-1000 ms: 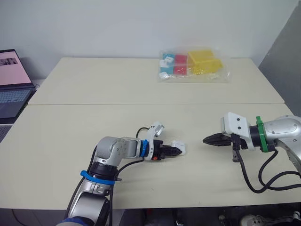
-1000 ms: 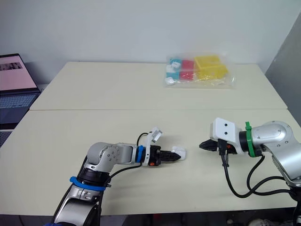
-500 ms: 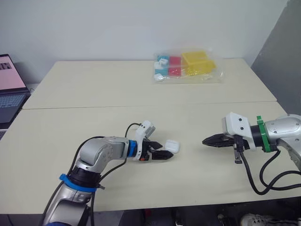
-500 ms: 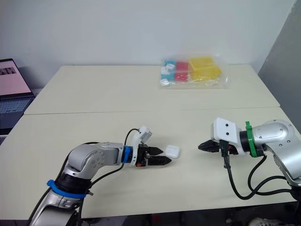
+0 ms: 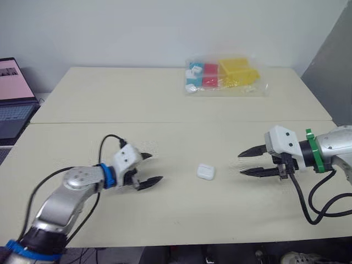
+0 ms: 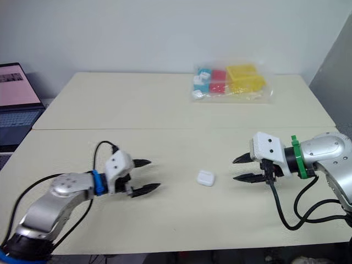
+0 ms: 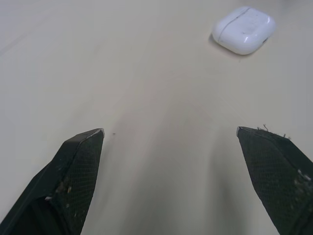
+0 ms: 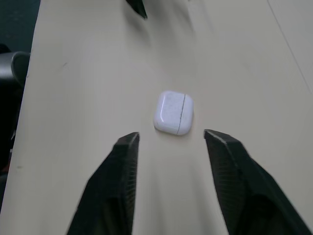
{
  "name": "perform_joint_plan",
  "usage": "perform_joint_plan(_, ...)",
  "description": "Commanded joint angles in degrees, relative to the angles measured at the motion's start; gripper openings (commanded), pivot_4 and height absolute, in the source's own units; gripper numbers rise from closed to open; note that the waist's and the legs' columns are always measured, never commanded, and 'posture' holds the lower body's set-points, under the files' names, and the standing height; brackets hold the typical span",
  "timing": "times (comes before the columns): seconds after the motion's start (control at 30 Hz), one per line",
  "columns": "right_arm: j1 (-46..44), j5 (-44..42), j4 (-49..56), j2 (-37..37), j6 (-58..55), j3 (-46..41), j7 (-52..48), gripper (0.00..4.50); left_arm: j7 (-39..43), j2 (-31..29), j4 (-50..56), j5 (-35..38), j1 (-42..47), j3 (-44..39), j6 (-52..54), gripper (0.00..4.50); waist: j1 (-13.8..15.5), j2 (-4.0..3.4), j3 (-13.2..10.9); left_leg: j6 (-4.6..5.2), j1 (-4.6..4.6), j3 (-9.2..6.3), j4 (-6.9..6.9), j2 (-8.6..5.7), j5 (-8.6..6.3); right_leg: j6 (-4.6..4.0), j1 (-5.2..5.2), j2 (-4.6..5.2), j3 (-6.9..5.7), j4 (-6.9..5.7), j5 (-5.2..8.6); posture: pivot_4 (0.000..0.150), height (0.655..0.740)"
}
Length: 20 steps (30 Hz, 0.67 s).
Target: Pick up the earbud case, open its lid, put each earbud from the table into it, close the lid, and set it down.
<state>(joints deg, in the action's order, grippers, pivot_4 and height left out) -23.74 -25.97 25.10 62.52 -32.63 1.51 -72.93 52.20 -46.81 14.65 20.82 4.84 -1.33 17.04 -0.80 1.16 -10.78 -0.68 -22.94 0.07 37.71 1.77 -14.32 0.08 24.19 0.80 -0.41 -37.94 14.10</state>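
The right gripper [image 8: 172, 137] has its two black fingers [image 8: 117, 186] partly open; the white earbud case [image 8: 173, 112] lies shut on the beige table [image 8: 73, 88], just beyond the fingertips, untouched.

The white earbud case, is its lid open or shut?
Shut: the white rounded plastic earbud case lies flat, lid seam a thin line.

The left claw [image 5: 155, 167] no longer grips the small white glossy earbud case [image 5: 205, 172]. It has let go, spread its black fingers wide and drawn back to the robot's left, well apart from the case. The case now lies free on the beige worktop [image 5: 176, 137]. The right claw [image 5: 241, 164], pinched together before, now gapes towards the case.
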Motion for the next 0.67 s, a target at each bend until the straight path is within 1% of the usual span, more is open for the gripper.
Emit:
perform_joint_plan(0.03, 0.7, 0.0, -0.7, 2.1, 3.0, -3.7, -1.8, 3.52, 2.8, -3.1, 4.3, 2.2, -2.6, -8.1, -3.2, 4.5, 0.3, 0.0, 0.0, 0.0, -0.03, 0.0, 0.01, 0.0, 0.0, 0.01, 0.01, 0.02, -0.01, 0.03, -0.01, 0.15, 0.74)
perform_joint_plan(0.1, 2.3, 1.8, -1.4, 2.0, 7.8, -4.5, -1.9, 4.23, 3.7, -4.1, 6.3, 2.7, -4.1, -9.5, -2.8, 4.5, 0.6, 0.0, 0.0, 0.01, -0.01, 0.02, 0.01, -0.05, -0.01, 0.04, -0.01, 0.06, -0.02, 0.06, 0.01, 0.15, 0.74)
perform_joint_plan(0.13, 3.2, 2.2, -1.7, 2.0, 10.0, -5.1, -2.3, 4.48, 4.2, -4.5, 7.7, 3.0, -4.8, -9.9, -2.8, 4.5, 0.7, 0.0, 0.0, 0.01, 0.0, 0.04, 0.01, -0.05, -0.01, 0.05, -0.02, 0.07, -0.04, 0.09, 0.02, 0.15, 0.74)
perform_joint_plan(0.27, 5.0, 1.8, -2.4, 2.0, 13.0, -7.2, -2.6, 4.48, 5.0, -5.1, 10.1, 2.5, -5.8, -10.4, -3.1, 4.5, 0.9, 0.0, 0.0, 0.01, 0.0, 0.11, 0.04, -0.08, -0.01, 0.08, -0.07, 0.09, -0.1, 0.14, 0.01, 0.15, 0.74)
perform_joint_plan(0.33, 7.7, 2.2, -2.8, 3.2, 14.8, -9.5, -3.4, 4.48, 5.0, -7.4, 11.8, 0.5, -7.1, -10.2, -1.1, 4.5, 0.8, 0.01, 0.0, 0.01, 0.01, 0.1, 0.08, -0.08, -0.01, 0.07, -0.06, 0.08, -0.11, 0.1, 0.01, 0.15, 0.74)
perform_joint_plan(0.43, 11.9, 1.5, -2.3, 4.3, 16.1, -12.6, -5.3, 4.48, 2.2, -6.6, 12.9, -1.9, -7.5, -10.7, -2.4, 4.5, 0.9, 0.0, 0.0, 0.01, 0.03, 0.14, 0.07, -0.08, -0.01, 0.11, -0.1, 0.08, -0.12, 0.11, -0.01, 0.15, 0.74)
perform_joint_plan(0.67, 10.9, 1.2, -1.9, 3.8, 16.0, -11.7, -3.9, 4.48, 9.2, -7.1, 13.0, 1.8, -7.3, -8.3, -3.6, 4.5, 0.6, -0.01, 0.0, 0.01, 0.11, 0.2, 0.09, -0.04, -0.01, 0.09, -0.09, 0.03, -0.11, 0.03, -0.01, 0.15, 0.74)
